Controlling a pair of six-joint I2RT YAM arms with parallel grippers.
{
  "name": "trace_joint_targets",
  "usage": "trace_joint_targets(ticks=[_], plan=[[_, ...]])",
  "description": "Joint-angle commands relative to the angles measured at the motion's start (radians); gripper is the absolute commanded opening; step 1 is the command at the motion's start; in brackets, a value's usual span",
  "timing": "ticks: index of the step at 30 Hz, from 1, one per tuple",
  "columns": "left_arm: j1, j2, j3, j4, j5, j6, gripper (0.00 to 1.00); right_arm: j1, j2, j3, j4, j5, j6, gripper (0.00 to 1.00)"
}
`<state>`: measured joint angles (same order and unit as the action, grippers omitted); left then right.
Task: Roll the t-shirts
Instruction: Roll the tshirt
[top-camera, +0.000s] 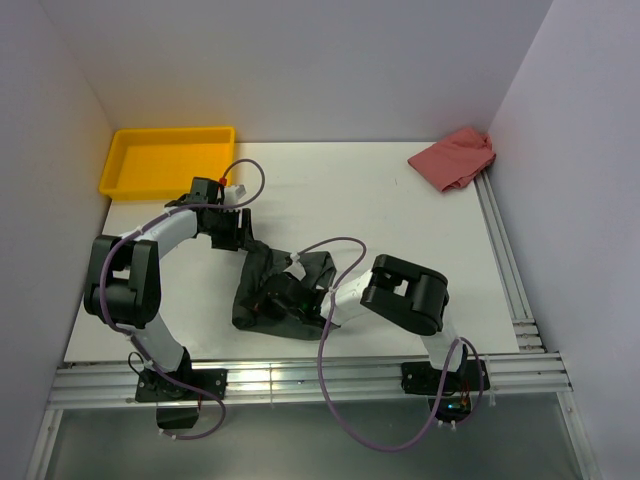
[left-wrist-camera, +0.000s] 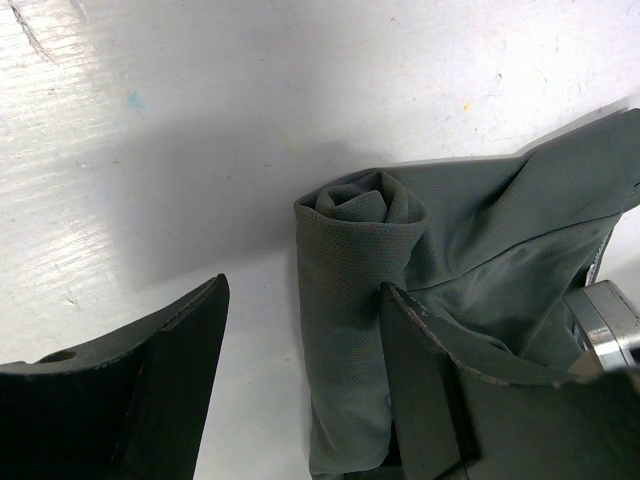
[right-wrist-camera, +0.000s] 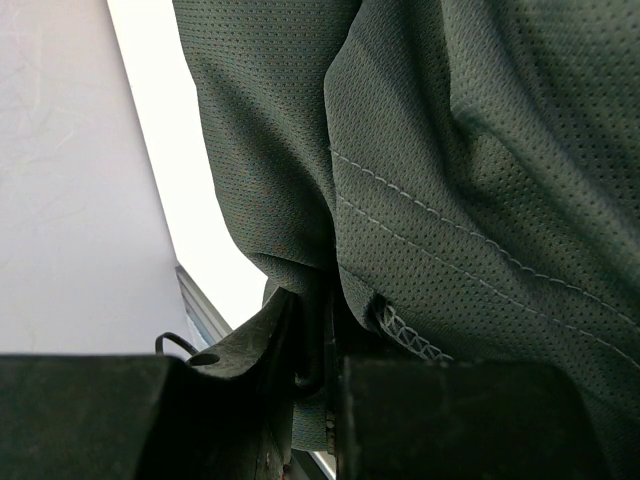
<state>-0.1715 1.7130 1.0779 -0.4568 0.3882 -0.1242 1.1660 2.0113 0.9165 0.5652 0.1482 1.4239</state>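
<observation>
A dark charcoal-grey t-shirt (top-camera: 250, 292) lies bunched in the middle of the white table, partly rolled into a tube. The left wrist view shows the spiral end of the roll (left-wrist-camera: 366, 206). My left gripper (top-camera: 232, 232) (left-wrist-camera: 303, 285) is open at the roll's far end. It straddles the tube, with its right finger (left-wrist-camera: 420, 370) against the fabric and its left finger standing off over bare table. My right gripper (top-camera: 287, 296) (right-wrist-camera: 320, 310) is shut on a fold of the t-shirt (right-wrist-camera: 480, 150) near a stitched hem, at the middle of the bundle.
A yellow tray (top-camera: 170, 132) stands at the back left. A crumpled pink-red cloth (top-camera: 455, 158) lies at the back right against the wall. Aluminium rails run along the near edge (top-camera: 300, 380) and the right side (top-camera: 505, 260). Purple cables loop over both arms.
</observation>
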Motion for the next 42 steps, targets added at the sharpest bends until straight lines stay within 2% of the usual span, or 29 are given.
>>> trace_joint_targets(ticks=[1,27,33,36,37,39,40,42], plan=[[0.003,-0.003,0.024,-0.002,0.024,0.012,0.67,-0.003,0.033,0.010,-0.091,-0.006,-0.013,0.00],[0.000,0.022,0.024,-0.005,0.035,0.015,0.68,-0.003,0.040,0.025,-0.123,-0.001,-0.013,0.00],[-0.019,0.045,0.030,-0.013,0.041,0.023,0.63,-0.002,0.033,0.050,-0.194,0.011,-0.026,0.00],[-0.043,0.053,0.036,-0.019,0.034,0.026,0.50,0.000,0.029,0.085,-0.278,0.033,-0.052,0.00],[-0.051,0.056,0.037,-0.019,0.028,0.026,0.37,0.000,0.024,0.105,-0.327,0.043,-0.059,0.01],[-0.056,0.062,0.042,-0.022,0.020,0.026,0.23,0.001,0.023,0.143,-0.384,0.054,-0.080,0.10],[-0.057,0.059,0.042,-0.023,0.014,0.026,0.11,0.003,0.018,0.159,-0.442,0.062,-0.091,0.14],[-0.057,0.048,0.040,-0.019,-0.032,0.020,0.00,0.006,0.009,0.206,-0.508,0.094,-0.115,0.29]])
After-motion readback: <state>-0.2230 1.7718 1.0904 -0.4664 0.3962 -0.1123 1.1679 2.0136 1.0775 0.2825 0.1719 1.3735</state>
